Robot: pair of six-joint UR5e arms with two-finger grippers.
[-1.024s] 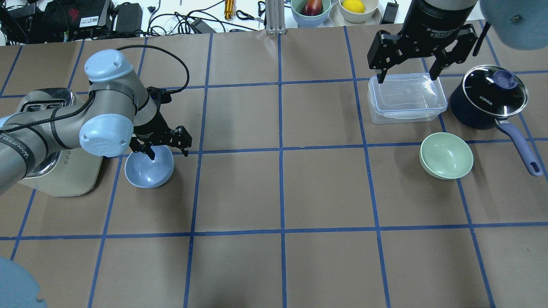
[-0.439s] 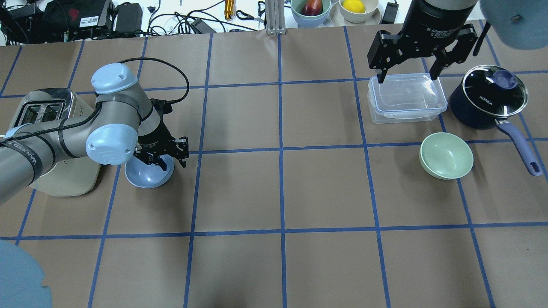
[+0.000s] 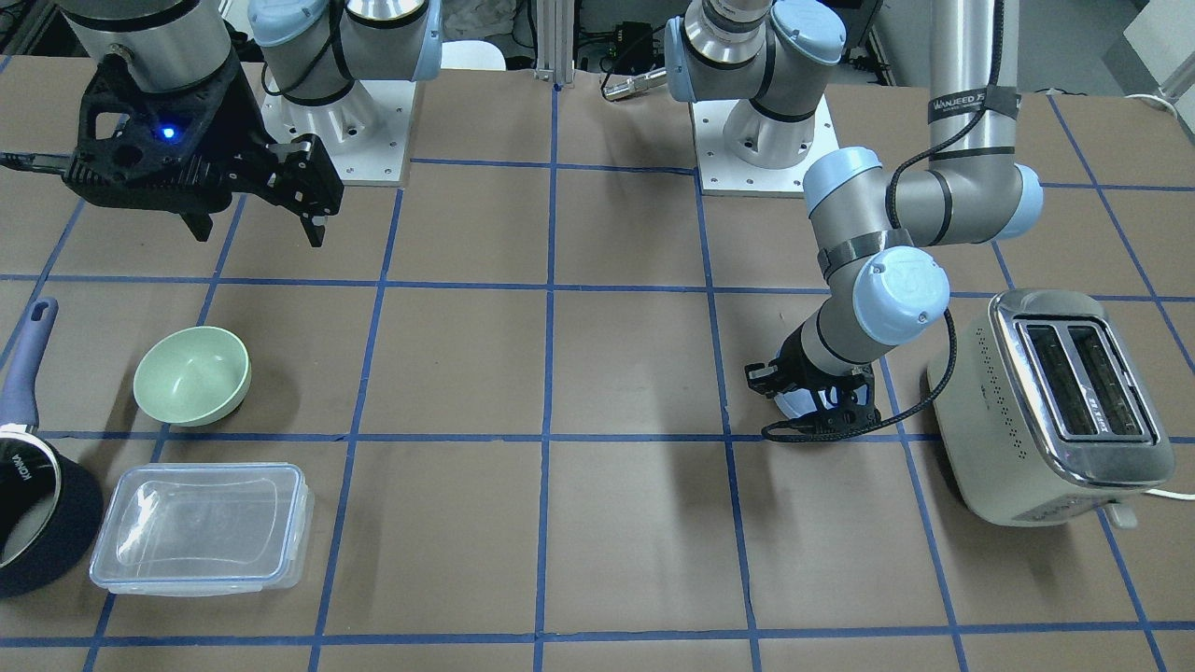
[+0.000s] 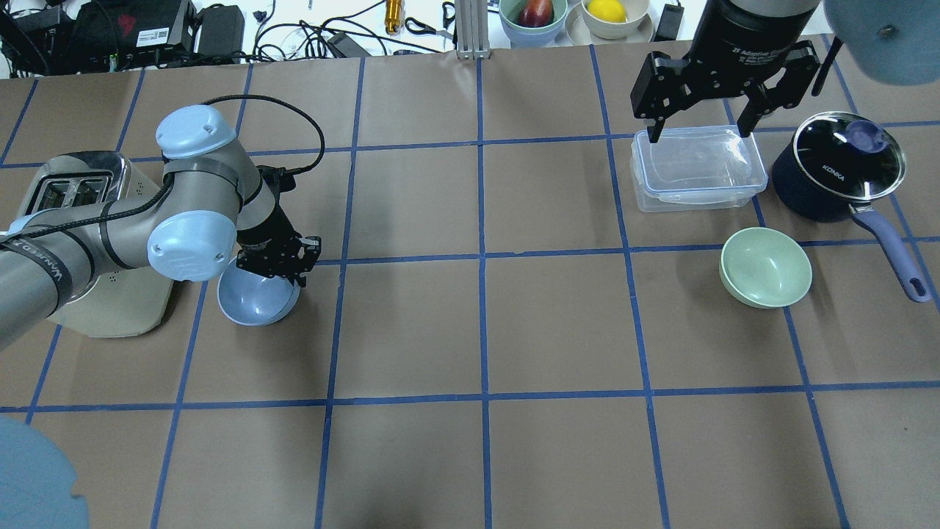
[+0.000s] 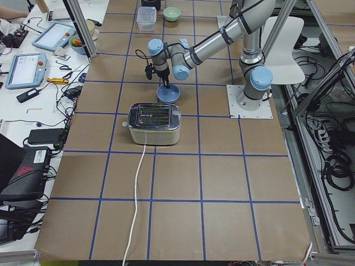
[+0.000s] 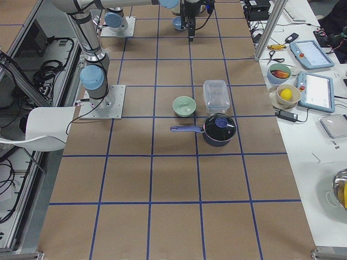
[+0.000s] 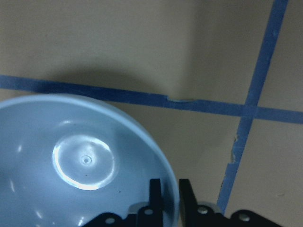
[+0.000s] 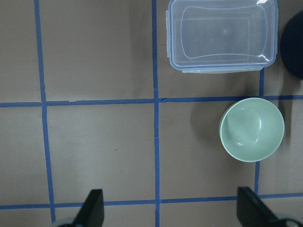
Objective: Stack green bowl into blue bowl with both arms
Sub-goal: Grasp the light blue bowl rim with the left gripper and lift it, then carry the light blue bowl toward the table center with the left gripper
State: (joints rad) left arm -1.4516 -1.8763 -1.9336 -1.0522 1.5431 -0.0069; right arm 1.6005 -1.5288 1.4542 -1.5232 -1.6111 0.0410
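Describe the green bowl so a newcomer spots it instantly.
Find the dark lidded saucepan on the robot's right side of the table, with the clear rectangular container beside it. The green bowl sits just robot-side of both, beside the pan's handle. Unlike them, it is pale mint, open-topped and empty.

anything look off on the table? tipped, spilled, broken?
Nothing stands out. The green bowl sits upright and empty; the blue bowl is upright with the left gripper pinching its rim. The clear container and saucepan are lidded, nothing spilled.
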